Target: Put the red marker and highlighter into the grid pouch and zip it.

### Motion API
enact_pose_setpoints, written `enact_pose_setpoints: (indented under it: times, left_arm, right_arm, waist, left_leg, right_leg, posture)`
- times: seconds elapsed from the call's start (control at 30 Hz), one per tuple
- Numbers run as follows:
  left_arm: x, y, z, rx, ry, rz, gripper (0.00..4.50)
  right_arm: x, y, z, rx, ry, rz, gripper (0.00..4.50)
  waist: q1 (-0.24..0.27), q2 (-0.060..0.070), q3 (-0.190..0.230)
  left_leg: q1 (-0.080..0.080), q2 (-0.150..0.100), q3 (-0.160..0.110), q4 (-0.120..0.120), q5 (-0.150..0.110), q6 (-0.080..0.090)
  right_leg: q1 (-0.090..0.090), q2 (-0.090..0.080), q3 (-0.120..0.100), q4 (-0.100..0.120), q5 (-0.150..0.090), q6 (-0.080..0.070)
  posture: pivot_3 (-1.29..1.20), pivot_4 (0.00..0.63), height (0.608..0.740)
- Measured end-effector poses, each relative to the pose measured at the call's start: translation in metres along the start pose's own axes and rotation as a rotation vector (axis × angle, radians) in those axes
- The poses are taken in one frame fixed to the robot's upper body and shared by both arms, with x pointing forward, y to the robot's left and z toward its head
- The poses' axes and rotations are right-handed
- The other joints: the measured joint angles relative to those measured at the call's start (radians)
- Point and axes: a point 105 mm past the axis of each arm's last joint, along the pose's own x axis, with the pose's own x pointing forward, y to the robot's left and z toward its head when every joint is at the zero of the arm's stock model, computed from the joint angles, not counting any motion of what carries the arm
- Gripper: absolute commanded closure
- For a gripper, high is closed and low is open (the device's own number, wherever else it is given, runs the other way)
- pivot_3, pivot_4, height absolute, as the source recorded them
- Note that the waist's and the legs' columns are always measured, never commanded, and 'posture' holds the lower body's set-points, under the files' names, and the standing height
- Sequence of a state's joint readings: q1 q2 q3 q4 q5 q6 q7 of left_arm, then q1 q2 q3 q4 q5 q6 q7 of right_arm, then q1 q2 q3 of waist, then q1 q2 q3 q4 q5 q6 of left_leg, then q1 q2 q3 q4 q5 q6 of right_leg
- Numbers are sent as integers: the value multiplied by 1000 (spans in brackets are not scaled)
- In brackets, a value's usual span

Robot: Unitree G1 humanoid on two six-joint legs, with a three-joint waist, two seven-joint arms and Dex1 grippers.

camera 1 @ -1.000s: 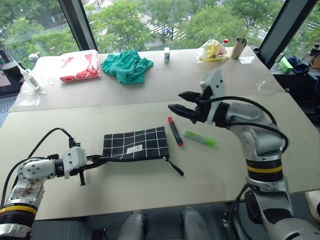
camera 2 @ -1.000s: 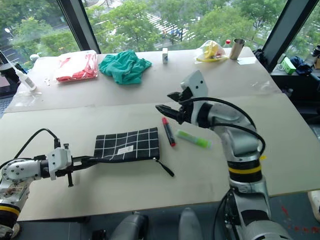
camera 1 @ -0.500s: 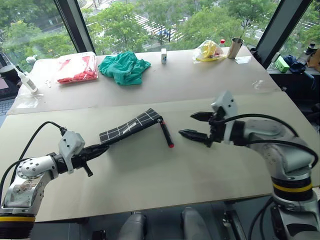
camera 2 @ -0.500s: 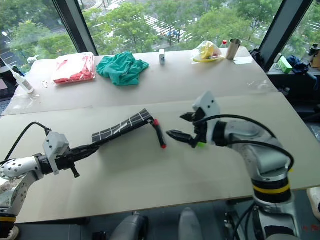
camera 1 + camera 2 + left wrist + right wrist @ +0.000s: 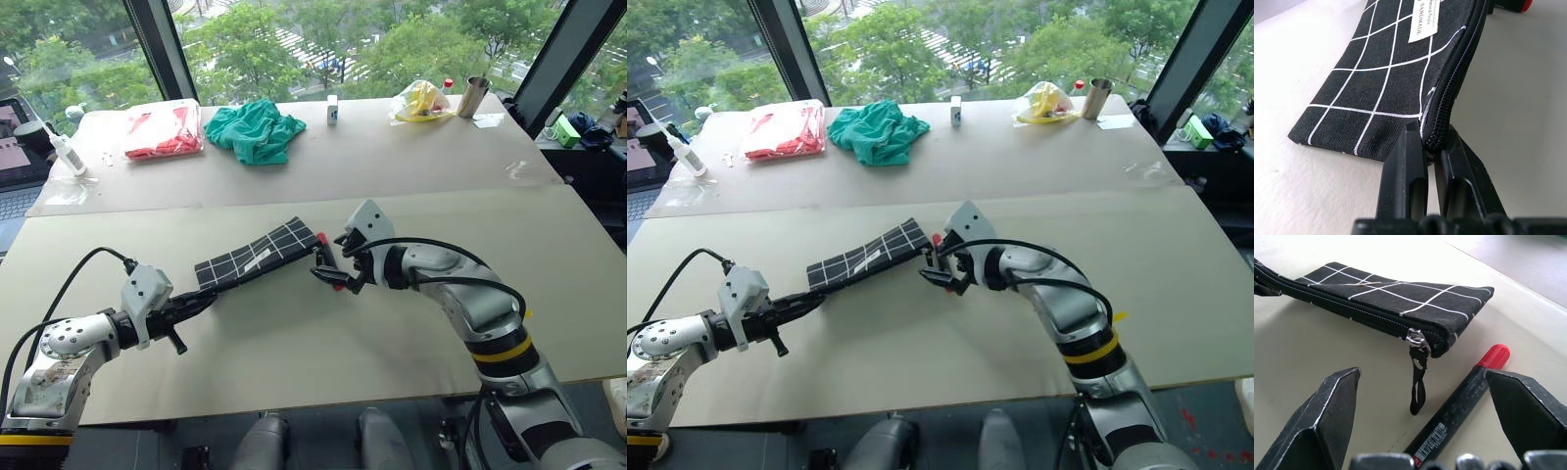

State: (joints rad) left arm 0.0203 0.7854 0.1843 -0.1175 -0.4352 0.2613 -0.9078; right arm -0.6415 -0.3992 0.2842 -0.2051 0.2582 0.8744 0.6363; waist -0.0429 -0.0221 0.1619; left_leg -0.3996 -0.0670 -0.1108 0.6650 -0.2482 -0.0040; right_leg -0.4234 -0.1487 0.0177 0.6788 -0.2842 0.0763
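Head view: left gripper (image 5: 201, 304) pinches the corner of the flat black grid pouch with white lines (image 5: 257, 254), probably anchoring it for unzipping. It sits on a pale beige table (image 5: 411, 176) by big windows.

Left wrist: fingers (image 5: 1403, 171) pressed on the zipper seam.

Right wrist: right gripper (image 5: 1422, 396) spread wide, the dark red-capped marker (image 5: 1459, 404) and zipper pull tab (image 5: 1418, 382) between its fingers.

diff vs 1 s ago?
Left gripper, shut on the pouch corner, tilted it up on edge. Right gripper dropped, open, to the zipper pull and red marker. Back-table clutter unchanged.
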Motion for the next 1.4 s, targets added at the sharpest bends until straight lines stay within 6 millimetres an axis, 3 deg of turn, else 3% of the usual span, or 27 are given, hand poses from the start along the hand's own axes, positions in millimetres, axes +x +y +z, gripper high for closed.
enact_pose_setpoints:
  times: [0.03,0.13,0.5,0.83,1.1,1.2,1.4]
  left_arm:
    - [1,0,1,1,-4,2,4500]
    - [3,0,3,1,-17,5,4500]
    - [8,0,6,-11,-47,14,4500]
    - [9,-1,5,-16,-49,20,4500]
    - [10,-1,4,-24,-54,27,4500]
    - [10,-1,4,-29,-57,29,4500]
    - [11,-4,6,-22,-65,28,4500]
  right_arm:
    - [1,2,1,0,-2,5,31]
    - [6,8,2,4,-7,28,722]
    - [23,3,3,10,-2,-7,4404]
    - [27,1,4,-4,-10,-19,4404]
    - [37,41,-5,-207,60,155,4404]
    - [45,41,-10,-225,88,153,4404]
    - [53,42,6,-253,59,178,4404]
  waist:
    - [0,0,0]
    - [0,0,0]
    - [-3,0,0]
    - [-3,0,0]
    - [-3,0,0]
    - [-3,0,0]
    - [-3,0,0]
  left_leg:
    - [0,0,0,0,0,0]
    - [0,0,0,0,0,0]
    - [0,0,0,0,0,-1]
    - [0,0,0,0,1,-1]
    - [0,0,0,0,0,-1]
    - [0,0,0,0,1,-2]
    - [0,0,0,0,4,-8]
  right_leg:
    - [0,0,0,0,0,0]
    - [0,0,0,0,0,0]
    - [0,0,0,0,0,0]
    - [0,0,0,0,0,0]
    - [0,0,0,0,0,0]
    - [0,0,0,0,0,0]
    - [0,0,0,0,0,0]
  posture:
    - [0,150,740]
    - [0,150,740]
    - [0,150,740]
    - [0,150,740]
    - [0,150,740]
    - [0,150,740]
    - [0,150,740]
